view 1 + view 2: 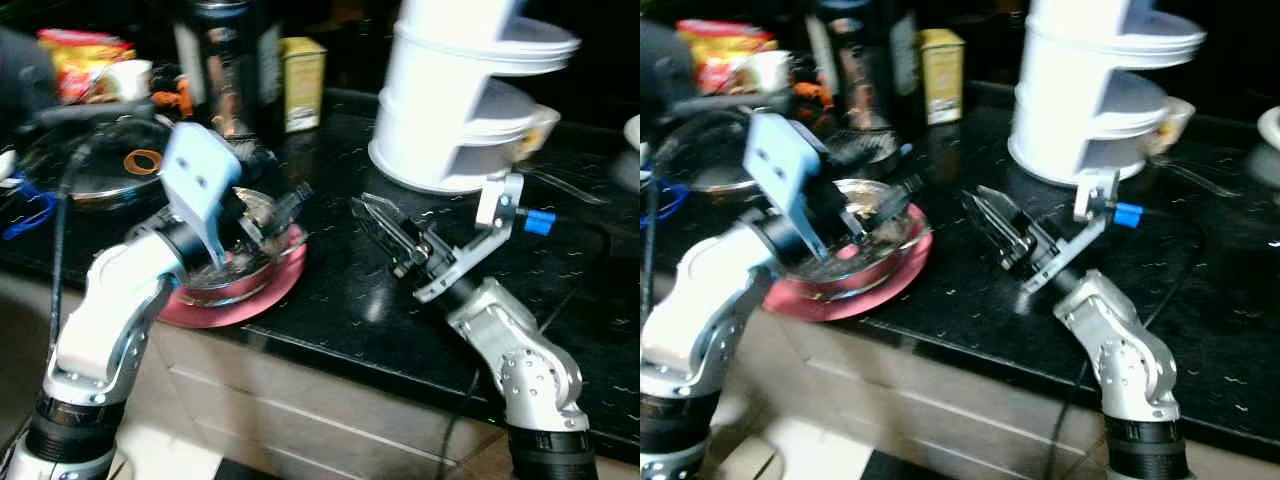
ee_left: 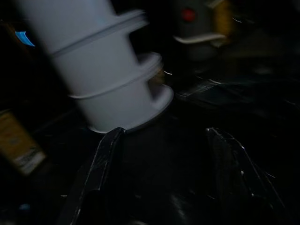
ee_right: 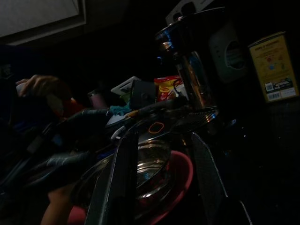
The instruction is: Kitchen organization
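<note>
Taking the metal bowl (image 1: 235,270) as the landmark: it sits on a pink plate (image 1: 262,296) near the front edge of the black counter (image 1: 340,290). Behind and to the left of the bowl lies a round glass lid (image 1: 105,165) with an orange ring on it, and a red and yellow packet (image 1: 85,55) stands further back. The left gripper (image 1: 285,208) reaches in over the bowl, its jaws spread apart and holding nothing. Directly behind the bowl stand a dark shiny appliance (image 1: 222,60) and a yellow box (image 1: 302,82). To the right of the bowl, over bare counter, the right gripper (image 1: 385,232) points back toward it with jaws spread and empty. Further right and behind stands a white tiered container (image 1: 465,95), well apart from the bowl.
</note>
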`<state>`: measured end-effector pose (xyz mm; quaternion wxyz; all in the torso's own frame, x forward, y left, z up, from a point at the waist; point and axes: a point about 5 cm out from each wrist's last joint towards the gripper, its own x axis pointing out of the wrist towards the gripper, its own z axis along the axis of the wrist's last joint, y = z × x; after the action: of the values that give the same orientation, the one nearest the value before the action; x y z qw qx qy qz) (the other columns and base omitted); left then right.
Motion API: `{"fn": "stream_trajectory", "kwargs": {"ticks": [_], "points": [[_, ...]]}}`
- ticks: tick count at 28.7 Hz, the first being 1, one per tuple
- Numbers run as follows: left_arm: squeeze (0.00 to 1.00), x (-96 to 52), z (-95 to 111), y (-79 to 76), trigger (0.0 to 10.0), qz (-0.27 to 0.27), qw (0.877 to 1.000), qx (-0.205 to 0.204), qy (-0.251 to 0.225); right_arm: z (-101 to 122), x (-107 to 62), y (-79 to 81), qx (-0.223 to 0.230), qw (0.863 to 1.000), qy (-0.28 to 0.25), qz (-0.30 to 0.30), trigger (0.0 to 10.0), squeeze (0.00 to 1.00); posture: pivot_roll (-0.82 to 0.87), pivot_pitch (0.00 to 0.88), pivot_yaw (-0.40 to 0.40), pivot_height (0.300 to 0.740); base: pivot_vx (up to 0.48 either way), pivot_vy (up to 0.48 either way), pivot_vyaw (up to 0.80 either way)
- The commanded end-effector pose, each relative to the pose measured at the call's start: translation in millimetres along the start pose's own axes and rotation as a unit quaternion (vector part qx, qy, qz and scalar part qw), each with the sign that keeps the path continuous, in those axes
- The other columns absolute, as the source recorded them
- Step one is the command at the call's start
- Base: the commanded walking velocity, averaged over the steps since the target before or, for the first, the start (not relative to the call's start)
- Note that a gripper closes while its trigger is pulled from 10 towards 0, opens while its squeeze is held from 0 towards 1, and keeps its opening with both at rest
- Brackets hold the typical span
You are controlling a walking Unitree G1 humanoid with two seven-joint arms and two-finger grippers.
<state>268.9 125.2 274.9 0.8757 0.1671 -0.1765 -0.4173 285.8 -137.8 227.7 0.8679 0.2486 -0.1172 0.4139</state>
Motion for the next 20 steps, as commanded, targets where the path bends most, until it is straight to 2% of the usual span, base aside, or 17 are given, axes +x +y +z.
{"fn": "stream_trajectory", "kwargs": {"ticks": [1, 4, 5, 6, 7, 8, 9, 12, 16, 18, 19, 20], "points": [[0.00, -5.8, 0.4, -7.7, 10.0, -0.050, 0.998, -0.001, 0.024, -2.0, 2.1, 3.9, -0.002, 1.000, 0.007, 0.009, 10.0, 0.00, 0.00, 0.000, -0.044, 0.740, 0.000, 0.000, 0.00], [0.00, -15.1, -0.6, -8.5, 10.0, -0.087, 0.994, 0.019, 0.067, -3.0, 1.8, 4.6, -0.004, 1.000, 0.012, 0.011, 10.0, 0.00, 0.00, 0.000, -0.048, 0.740, 0.000, 0.000, 0.00], [0.00, -15.1, -0.6, -8.5, 10.0, -0.087, 0.994, 0.019, 0.067, -3.0, 1.8, 4.6, -0.004, 1.000, 0.012, 0.011, 10.0, 0.00, 0.00, 0.000, -0.048, 0.740, 0.000, 0.000, 0.00], [0.00, -21.7, -2.4, -7.2, 10.0, -0.105, 0.989, 0.035, 0.099, -3.8, 1.4, 4.7, -0.006, 1.000, 0.017, 0.013, 10.0, 0.00, 0.00, 0.000, -0.046, 0.740, 0.000, 0.000, 0.00], [0.00, -21.7, -2.4, -7.2, 10.0, -0.105, 0.989, 0.035, 0.099, -3.8, 1.4, 4.7, -0.006, 1.000, 0.017, 0.013, 10.0, 0.00, 0.00, 0.000, -0.046, 0.740, 0.000, 0.000, 0.00], [0.00, -34.8, -5.3, -4.8, 10.0, -0.137, 0.976, 0.058, 0.162, -5.6, -0.1, 4.6, -0.012, 0.999, 0.031, 0.017, 10.0, 0.00, 0.00, 0.000, -0.047, 0.740, 0.000, 0.000, 0.00], [0.00, -34.8, -5.3, -4.8, 10.0, -0.137, 0.976, 0.058, 0.162, -5.6, -0.1, 4.6, -0.012, 0.999, 0.031, 0.017, 10.0, 0.00, 0.00, 0.000, -0.047, 0.740, 0.000, 0.000, 0.00], [0.00, -59.1, -13.7, 2.5, 10.0, -0.170, 0.940, 0.100, 0.277, -12.9, -6.3, 4.5, -0.031, 0.996, 0.073, 0.030, 10.0, 0.00, 0.00, 0.000, -0.047, 0.740, 0.000, 0.000, 0.00], [0.00, -63.3, -14.6, 8.6, 10.0, -0.162, 0.935, 0.113, 0.294, -17.9, -11.4, 6.9, -0.043, 0.992, 0.108, 0.049, 10.0, 0.00, 0.00, 0.000, -0.049, 0.740, 0.000, 0.000, 0.00], [0.00, -64.9, -14.9, 11.2, 10.0, -0.159, 0.932, 0.119, 0.303, -24.8, -21.1, 10.7, -0.060, 0.982, 0.162, 0.079, 10.0, 0.00, 0.00, 0.000, -0.047, 0.740, 0.000, 0.000, 0.00], [0.00, -64.9, -14.9, 11.2, 10.0, -0.159, 0.932, 0.119, 0.303, -24.8, -21.1, 10.7, -0.060, 0.982, 0.162, 0.079, 10.0, 0.00, 0.00, 0.000, -0.047, 0.740, 0.000, 0.000, 0.00], [0.00, -64.5, -15.2, 11.6, 10.0, -0.159, 0.931, 0.120, 0.304, -26.7, -26.8, 13.5, -0.064, 0.976, 0.185, 0.098, 10.0, 0.00, 0.00, 0.000, -0.046, 0.740, 0.000, 0.000, 0.00]]}}
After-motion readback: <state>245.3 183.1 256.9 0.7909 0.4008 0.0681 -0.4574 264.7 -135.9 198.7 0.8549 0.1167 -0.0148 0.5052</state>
